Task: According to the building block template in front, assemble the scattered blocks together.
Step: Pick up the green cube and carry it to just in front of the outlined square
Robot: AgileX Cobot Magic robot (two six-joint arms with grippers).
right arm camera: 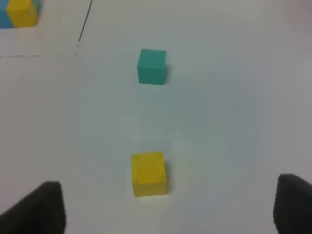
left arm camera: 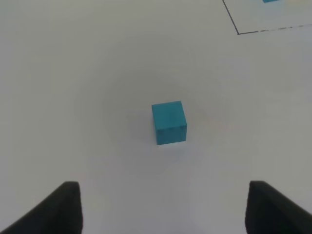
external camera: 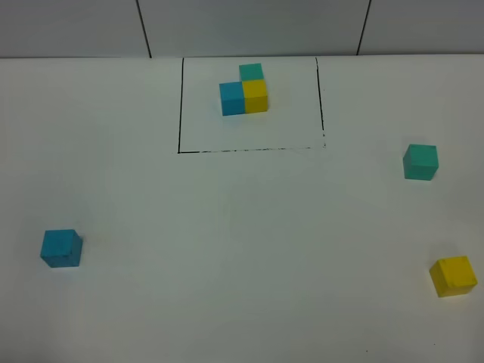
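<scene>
Nothing is assembled yet: the left gripper [left arm camera: 161, 209] and right gripper [right arm camera: 168, 204] hang empty, jaws apart. The yellow cube [external camera: 454, 275] lies at 4 o'clock, the sky-blue cube [external camera: 61, 248] at 8 and the teal-green cube [external camera: 420, 162] at 3, all well apart. The framed template [external camera: 244, 89] sits at 12.

**Both grippers raised, jaws wide**

We note the left gripper [left arm camera: 163, 184] by its two dark fingertips [left arm camera: 53, 209], one at 9 o'clock and one at 3 o'clock of the gripper's own centre. Its jaws stand wide apart with nothing clamped. The gripper hangs raised and points forward and down at a slant. The right gripper [right arm camera: 170, 180] has the same pose: its dark fingertips [right arm camera: 41, 207] sit at 9 and 3 o'clock of its centre, spread wide, pads free. We cannot tell wrist or arm posture, because only the tips show.
</scene>
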